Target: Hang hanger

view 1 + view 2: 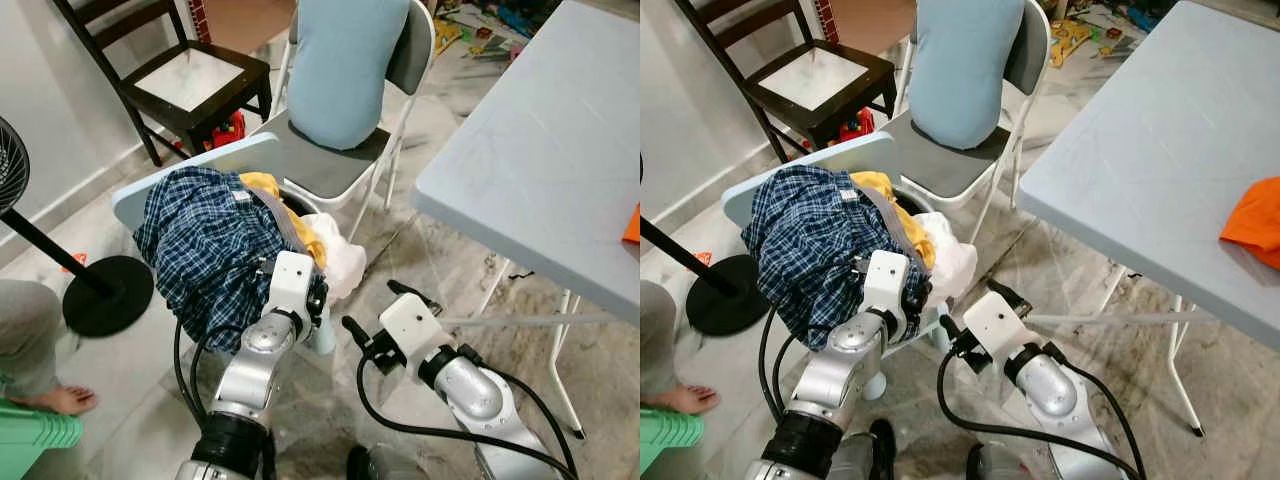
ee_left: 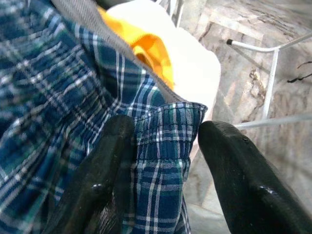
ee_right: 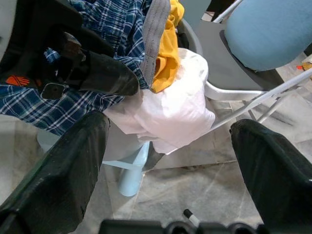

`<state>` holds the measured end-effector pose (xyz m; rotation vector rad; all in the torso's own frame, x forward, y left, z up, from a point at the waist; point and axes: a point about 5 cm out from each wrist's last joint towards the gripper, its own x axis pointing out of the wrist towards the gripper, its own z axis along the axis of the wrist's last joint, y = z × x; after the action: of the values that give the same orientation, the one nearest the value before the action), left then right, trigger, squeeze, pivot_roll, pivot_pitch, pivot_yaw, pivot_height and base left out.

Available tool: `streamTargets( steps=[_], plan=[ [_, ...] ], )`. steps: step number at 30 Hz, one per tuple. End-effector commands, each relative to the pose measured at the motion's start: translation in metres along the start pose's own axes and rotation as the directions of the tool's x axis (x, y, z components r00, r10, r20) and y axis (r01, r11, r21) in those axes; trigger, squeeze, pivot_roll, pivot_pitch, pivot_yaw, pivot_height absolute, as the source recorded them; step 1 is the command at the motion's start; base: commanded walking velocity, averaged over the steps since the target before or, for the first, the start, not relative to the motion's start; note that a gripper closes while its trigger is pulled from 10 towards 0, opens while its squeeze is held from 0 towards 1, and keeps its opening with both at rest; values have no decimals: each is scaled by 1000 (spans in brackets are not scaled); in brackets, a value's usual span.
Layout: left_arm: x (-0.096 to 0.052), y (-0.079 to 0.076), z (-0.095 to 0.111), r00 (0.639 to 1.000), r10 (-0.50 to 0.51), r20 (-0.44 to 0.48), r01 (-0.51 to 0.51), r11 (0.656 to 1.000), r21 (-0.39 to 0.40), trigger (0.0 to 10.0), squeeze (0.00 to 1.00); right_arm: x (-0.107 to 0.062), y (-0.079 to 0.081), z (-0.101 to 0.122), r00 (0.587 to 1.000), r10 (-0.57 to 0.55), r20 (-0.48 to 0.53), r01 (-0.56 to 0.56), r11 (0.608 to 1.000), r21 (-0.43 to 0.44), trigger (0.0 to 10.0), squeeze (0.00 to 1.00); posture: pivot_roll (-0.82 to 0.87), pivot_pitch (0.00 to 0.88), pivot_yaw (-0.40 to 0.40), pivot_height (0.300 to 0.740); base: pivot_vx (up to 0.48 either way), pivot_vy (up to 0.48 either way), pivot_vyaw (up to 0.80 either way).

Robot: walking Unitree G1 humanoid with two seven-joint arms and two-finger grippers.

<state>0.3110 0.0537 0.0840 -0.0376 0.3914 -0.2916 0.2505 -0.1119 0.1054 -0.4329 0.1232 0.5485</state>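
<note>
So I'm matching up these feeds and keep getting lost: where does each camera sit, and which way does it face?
Left eye: on the head, looking down at the plaid shirt; both arms show.
Right eye: beside it, same scene; the orange cloth lies on the table.
Left wrist: along the open left gripper, its fingers either side of a plaid hem.
Right wrist: along the open right gripper, facing the white garment.
Both wrist views share the yellow cloth.
</note>
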Motion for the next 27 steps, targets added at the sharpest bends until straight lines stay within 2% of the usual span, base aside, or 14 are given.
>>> streamTargets(
  steps=[1, 9, 17, 18, 22, 26, 27],
  plan=[
    [1, -3, -8, 999, -4, -49, 1, 999, -54, 10000, 0, -2, 4, -2, 1000, 14, -11, -14, 1000, 4, 10000, 0, -119, 212, -25, 740, 0, 0, 0],
    [3, -4, -9, 997, -6, -76, -2, 995, -101, 10000, 0, -2, 5, 0, 1000, 17, -7, -17, 1000, 7, 10000, 0, -117, 212, -23, 740, 0, 0, 0],
    [2, -7, -10, 995, -25, -99, 20, 999, -44, 10000, 0, -3, 6, 1, 1000, 21, -8, -21, 1000, 6, 10000, 0, -116, 213, -24, 740, 0, 0, 0],
    [1, -7, -10, 994, -24, -104, 20, 999, -41, 10000, 1000, -4, 6, 1, 1000, 21, -8, -21, 1000, 5, 10000, 0, -115, 213, -24, 740, 0, 0, 0],
    [1, -9, -11, 992, -36, -122, 31, 999, -40, 10000, 1000, -4, 6, 2, 1000, 21, -6, -21, 1000, 5, 10000, 0, -115, 213, -24, 740, 0, 0, 0],
    [2, -8, -17, 985, -17, -173, 20, 1000, 16, 10000, 1000, -4, 6, 2, 1000, 25, -7, -25, 1000, 6, 10000, 0, -114, 213, -23, 740, 0, 0, 0],
    [2, -8, -21, 981, -21, -194, 29, 999, 37, 10000, 102, -4, 6, 2, 1000, 25, -7, -25, 1000, 5, 10000, 0, -114, 213, -23, 740, 0, 0, 0]
  ],
)
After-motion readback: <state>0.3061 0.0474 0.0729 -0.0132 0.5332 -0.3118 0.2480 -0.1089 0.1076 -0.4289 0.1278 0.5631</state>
